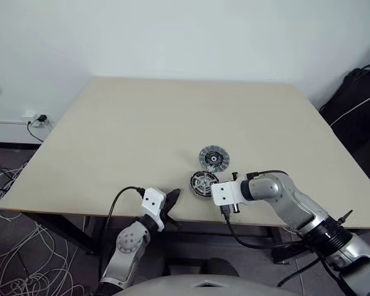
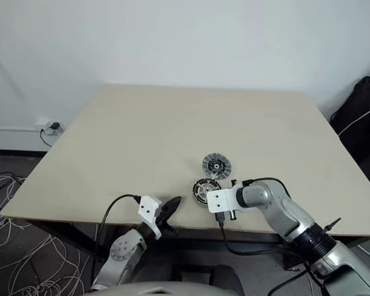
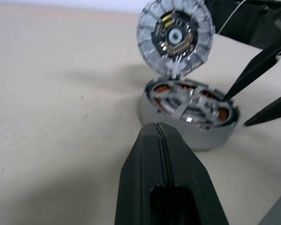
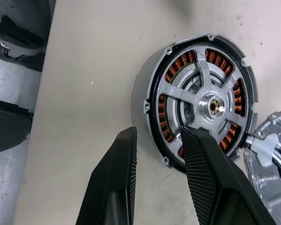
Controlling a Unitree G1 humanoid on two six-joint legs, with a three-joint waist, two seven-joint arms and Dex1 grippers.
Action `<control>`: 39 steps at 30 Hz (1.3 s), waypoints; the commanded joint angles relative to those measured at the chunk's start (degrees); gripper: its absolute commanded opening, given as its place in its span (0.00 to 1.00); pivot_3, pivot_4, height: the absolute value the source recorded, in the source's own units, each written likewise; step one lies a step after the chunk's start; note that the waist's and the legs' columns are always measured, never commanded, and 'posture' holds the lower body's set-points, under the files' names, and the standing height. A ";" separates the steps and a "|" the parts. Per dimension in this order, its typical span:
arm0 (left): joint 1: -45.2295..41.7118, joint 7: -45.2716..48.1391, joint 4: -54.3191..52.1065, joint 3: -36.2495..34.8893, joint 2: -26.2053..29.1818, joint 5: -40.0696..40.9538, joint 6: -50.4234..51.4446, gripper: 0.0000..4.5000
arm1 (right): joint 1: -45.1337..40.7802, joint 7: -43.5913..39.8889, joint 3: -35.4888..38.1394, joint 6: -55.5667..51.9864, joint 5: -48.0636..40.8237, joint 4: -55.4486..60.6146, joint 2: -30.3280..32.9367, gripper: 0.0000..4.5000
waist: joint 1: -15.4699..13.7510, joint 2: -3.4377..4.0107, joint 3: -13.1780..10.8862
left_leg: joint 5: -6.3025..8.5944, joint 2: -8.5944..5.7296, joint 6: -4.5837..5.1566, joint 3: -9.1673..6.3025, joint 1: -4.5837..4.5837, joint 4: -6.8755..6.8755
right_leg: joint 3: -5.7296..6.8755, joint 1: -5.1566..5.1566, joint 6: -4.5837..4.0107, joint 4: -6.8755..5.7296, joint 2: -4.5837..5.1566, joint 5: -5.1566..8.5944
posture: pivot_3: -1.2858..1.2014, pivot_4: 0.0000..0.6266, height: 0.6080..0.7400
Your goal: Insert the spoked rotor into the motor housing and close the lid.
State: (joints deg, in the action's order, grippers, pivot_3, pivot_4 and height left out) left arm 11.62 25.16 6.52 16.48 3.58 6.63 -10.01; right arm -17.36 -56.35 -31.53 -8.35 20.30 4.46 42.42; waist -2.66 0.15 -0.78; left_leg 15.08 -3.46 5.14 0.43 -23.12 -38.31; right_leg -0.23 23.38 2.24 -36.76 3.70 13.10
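Note:
The motor housing (image 1: 203, 184) lies flat near the table's front edge, with copper windings showing in it. The spoked rotor (image 4: 210, 104) sits inside it, hub up. The round lid (image 1: 214, 158) stands open at the housing's far side, joined to it by a hinge. My right gripper (image 4: 159, 133) is open and points down at the housing's near rim. One finger is over the rotor's face and the other is outside the housing wall. My left gripper (image 1: 171, 198) is shut on nothing at the table's front edge, left of the housing and aimed at it.
The tan table (image 1: 142, 123) stretches far back and to both sides of the motor. White cables (image 1: 12, 246) lie on the floor at the left, below a wall socket (image 1: 40, 118). A black bag (image 1: 357, 105) stands past the table's right edge.

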 commanded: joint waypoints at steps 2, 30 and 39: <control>0.19 -1.84 -8.39 1.82 -0.86 -0.77 4.91 0.00 | -2.06 -1.23 0.42 0.95 0.56 -1.50 -1.13 0.35 | 0.02 0.00 0.00 | 0.00 0.00 0.00 0.00 0.00 0.00 | 0.00 0.00 0.00 0.00 0.00 0.00 | 0.52 0.00 1.00; 0.21 -0.27 -5.77 1.00 0.94 0.58 3.99 0.00 | 5.96 0.44 9.52 -38.97 -10.96 16.63 -11.21 0.03 | 0.13 0.10 0.11 | 0.01 0.01 -0.01 -0.02 -0.12 -0.07 | -0.02 0.15 -0.06 -0.07 -0.02 -0.02 | 0.52 0.00 1.00; -0.33 0.13 -4.69 1.32 0.14 0.08 3.25 0.00 | 2.88 11.65 10.77 -47.90 -12.15 13.41 -18.06 0.03 | 0.22 0.12 0.10 | 0.01 0.00 -0.01 -0.01 -0.14 -0.08 | 0.01 0.15 -0.05 -0.07 0.02 -0.03 | 0.52 0.00 1.00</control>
State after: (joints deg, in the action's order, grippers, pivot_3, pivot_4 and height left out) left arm 12.25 25.26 3.09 17.40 4.44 6.84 -5.97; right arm -12.17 -48.02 -23.65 -55.29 8.18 17.54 25.30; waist -2.43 0.27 -0.68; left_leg 15.08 -3.46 5.13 0.42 -23.27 -38.39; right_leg -0.22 23.53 2.20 -36.84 3.71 13.06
